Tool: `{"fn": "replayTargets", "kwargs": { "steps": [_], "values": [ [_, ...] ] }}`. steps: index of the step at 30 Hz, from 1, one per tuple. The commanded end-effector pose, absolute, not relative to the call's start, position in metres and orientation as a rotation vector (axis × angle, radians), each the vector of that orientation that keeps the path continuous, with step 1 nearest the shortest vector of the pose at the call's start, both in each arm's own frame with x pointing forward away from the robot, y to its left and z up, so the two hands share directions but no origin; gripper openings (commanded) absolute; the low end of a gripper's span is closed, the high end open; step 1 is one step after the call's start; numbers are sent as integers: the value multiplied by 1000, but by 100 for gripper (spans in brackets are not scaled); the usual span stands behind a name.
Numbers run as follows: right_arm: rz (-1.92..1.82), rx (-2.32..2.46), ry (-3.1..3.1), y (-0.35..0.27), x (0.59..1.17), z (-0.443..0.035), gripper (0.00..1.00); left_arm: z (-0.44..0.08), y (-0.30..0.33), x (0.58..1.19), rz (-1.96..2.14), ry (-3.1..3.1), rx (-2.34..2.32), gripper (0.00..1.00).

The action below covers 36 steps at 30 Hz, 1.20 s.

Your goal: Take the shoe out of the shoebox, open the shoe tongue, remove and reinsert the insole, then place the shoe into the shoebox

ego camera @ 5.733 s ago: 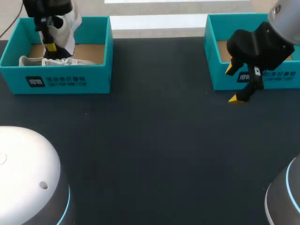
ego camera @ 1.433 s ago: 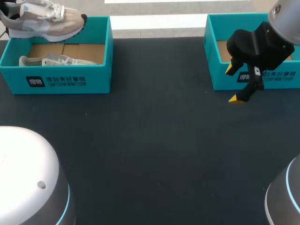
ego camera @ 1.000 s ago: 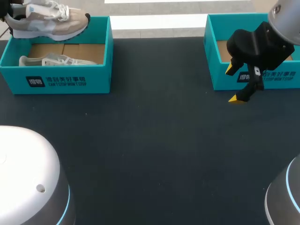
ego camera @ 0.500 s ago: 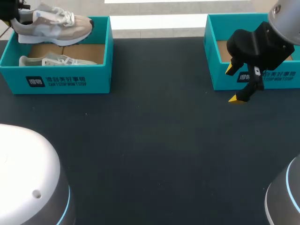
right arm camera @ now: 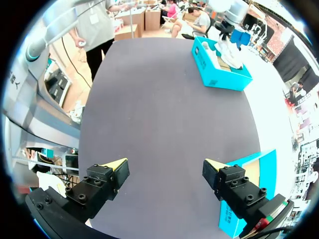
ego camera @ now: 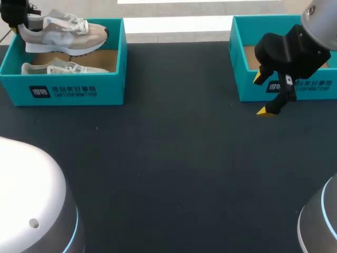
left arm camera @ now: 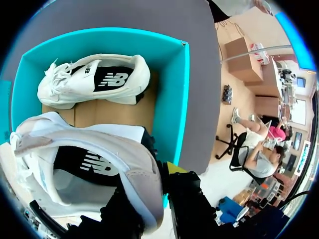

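"While the dark table fills most of the head view, what stands on it?"

"Two teal boxes at the far edge. The left shoebox shows whole. The right shoebox is cut off at the side and partly hidden by the right arm, so little of its inside shows."

"And the shoe?"

"The beige shoe hangs level over the left shoebox, with its toe toward the table's middle. Under it a second white shoe lies on the cardboard floor (on its sole)."

"What grips it?"

"The left gripper is clamped on the heel, a finger on each side. Only one yellow tip shows; the heel hides the other. From above, that arm is mostly out of frame."

"The other one?"

"The right gripper hovers spread wide, holding nothing, over bare table just before the right shoebox."
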State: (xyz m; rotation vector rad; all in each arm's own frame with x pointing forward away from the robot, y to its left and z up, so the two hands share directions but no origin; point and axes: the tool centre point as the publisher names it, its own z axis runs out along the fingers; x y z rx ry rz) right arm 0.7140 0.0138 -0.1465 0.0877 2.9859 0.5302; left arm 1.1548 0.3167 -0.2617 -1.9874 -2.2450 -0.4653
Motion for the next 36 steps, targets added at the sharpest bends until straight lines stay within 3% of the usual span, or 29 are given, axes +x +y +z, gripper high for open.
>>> {"fn": "replayTargets", "kwargs": {
  "steps": [1,36],
  "values": [
    [524,90,2990,15,716,-147,100,-272,316,1165,-451,-2238,-1967,0],
    [524,90,2990,15,716,-147,100,-341,306,1176,-405,-2169,-1852,0]
  ]
}}
